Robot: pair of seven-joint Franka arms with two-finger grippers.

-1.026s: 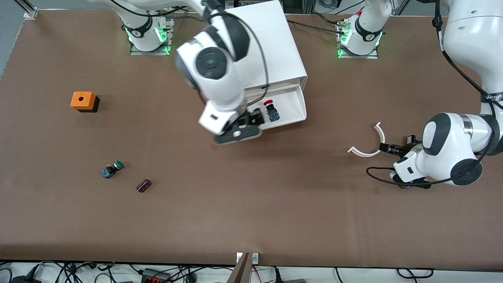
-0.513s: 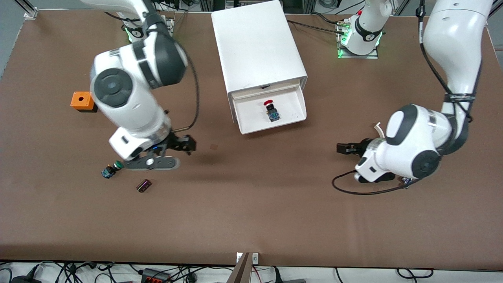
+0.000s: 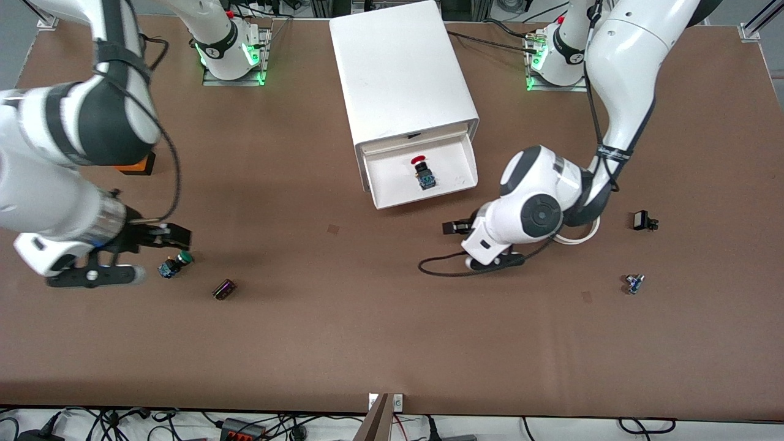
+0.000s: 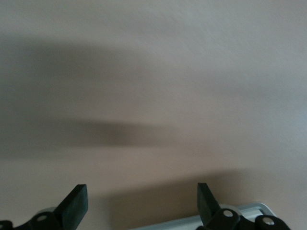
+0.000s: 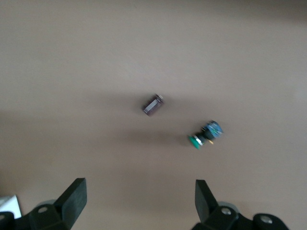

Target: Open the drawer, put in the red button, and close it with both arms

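The red button (image 3: 420, 163) lies in the open drawer (image 3: 459, 182); only closing remains. You should bring the left gripper (image 3: 452, 228), fingers spread and empty, square against the drawer front, then the right gripper (image 3: 174, 234) (likewise spread, empty, well above the green button (image 3: 173, 264)), and push evenly. Since half a second ago the right arm has swung away toward its table end and the left has moved toward the drawer.

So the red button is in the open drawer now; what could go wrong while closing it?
The left hand is beside the drawer, off its front's middle, so a one-sided push may skew it. The right hand, open well above the green button, is too high to knock it. A jolt may tip the red button.
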